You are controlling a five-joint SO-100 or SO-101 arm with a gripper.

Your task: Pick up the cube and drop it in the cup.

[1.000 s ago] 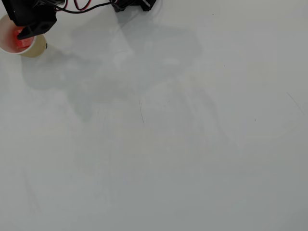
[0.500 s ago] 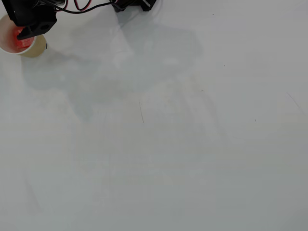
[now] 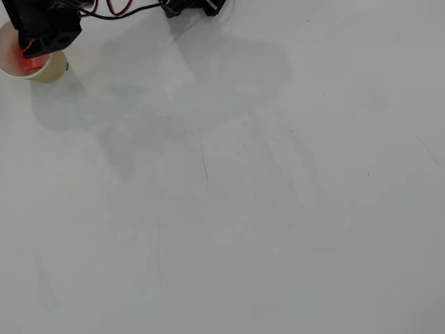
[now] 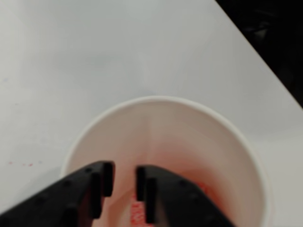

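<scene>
The cup [image 4: 236, 142] fills the wrist view from above, its white inside tinted red; in the overhead view the cup [image 3: 50, 71] stands at the far top left. The red cube [image 4: 136, 213] lies at the bottom of the cup, partly hidden behind the fingers, and appears as a red patch, the cube [image 3: 29, 62], in the overhead view. My gripper [image 4: 124, 177] hangs over the cup's mouth with its black fingers a narrow gap apart and nothing between them. In the overhead view the gripper [image 3: 33, 47] covers part of the rim.
The white table [image 3: 243, 209] stretches to the right and toward the bottom of the overhead view. The arm's base and red-black cables [image 3: 188, 7] sit at the top edge. A dark area beyond the table edge [image 4: 274, 42] lies at the wrist view's upper right.
The gripper has shifted very slightly toward the bottom of the overhead view above the cup. The cup and the red cube inside it have stayed put.
</scene>
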